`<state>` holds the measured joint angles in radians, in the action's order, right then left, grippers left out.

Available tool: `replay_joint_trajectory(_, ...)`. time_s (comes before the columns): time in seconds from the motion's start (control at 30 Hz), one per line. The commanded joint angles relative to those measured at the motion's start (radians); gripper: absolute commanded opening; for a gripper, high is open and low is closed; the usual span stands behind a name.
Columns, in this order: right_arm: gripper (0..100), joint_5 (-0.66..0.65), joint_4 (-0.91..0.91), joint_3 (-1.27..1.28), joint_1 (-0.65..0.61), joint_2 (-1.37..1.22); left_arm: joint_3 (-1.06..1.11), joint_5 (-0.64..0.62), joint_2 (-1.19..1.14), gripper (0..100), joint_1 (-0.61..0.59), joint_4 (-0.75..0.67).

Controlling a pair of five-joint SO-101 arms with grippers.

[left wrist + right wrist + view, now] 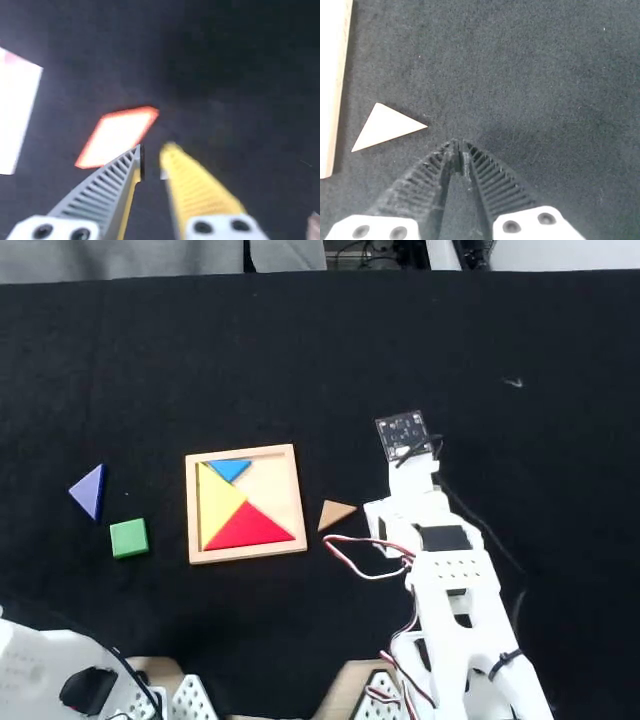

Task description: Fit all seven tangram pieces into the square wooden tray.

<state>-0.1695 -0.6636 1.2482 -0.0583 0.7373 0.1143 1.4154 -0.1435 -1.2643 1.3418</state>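
Tray mid-desk, holding blue triangle, yellow triangle and red triangle. Tan triangle just right of it, not touching. Purple triangle and green square further left. R claw pressed together, empty, near tan triangle. L claw slightly spread, empty, by orange-edged parallelogram.

A robotics lab: black-clothed table, loose cables behind.
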Motion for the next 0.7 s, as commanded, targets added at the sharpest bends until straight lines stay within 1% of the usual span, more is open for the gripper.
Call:
replay_joint_trajectory(0.0, 1.1, 0.002, 0.011, -0.005, -0.008, 0.025, 0.101, 0.014, 0.015, 28, 0.005, -0.245)
replay_joint_trajectory(0.13, 1.1, 0.002, 0.011, -0.005, -0.008, 0.025, 0.102, 0.166, 0.018, 29, -0.005, -0.302)
replay_joint_trajectory(0.2, 1.1, 0.002, 0.011, -0.005, -0.008, 0.025, 0.093, 0.213, 0.012, 29, -0.013, -0.331)
replay_joint_trajectory(0.3, 1.1, 0.002, 0.012, -0.005, -0.008, 0.025, 0.090, 0.222, -0.026, 29, -0.022, -0.387)
replay_joint_trajectory(0.43, 1.1, 0.002, 0.012, -0.005, -0.008, 0.025, 0.062, 0.250, -0.107, 29, -0.070, -0.425)
replay_joint_trajectory(0.57, 1.1, 0.002, 0.015, -0.005, -0.009, 0.024, 0.027, 0.290, -0.192, 29, -0.099, -0.394)
replay_joint_trajectory(0.67, 1.1, 0.002, 0.018, 0.001, -0.009, 0.024, -0.019, 0.288, -0.245, 28, -0.099, -0.367)
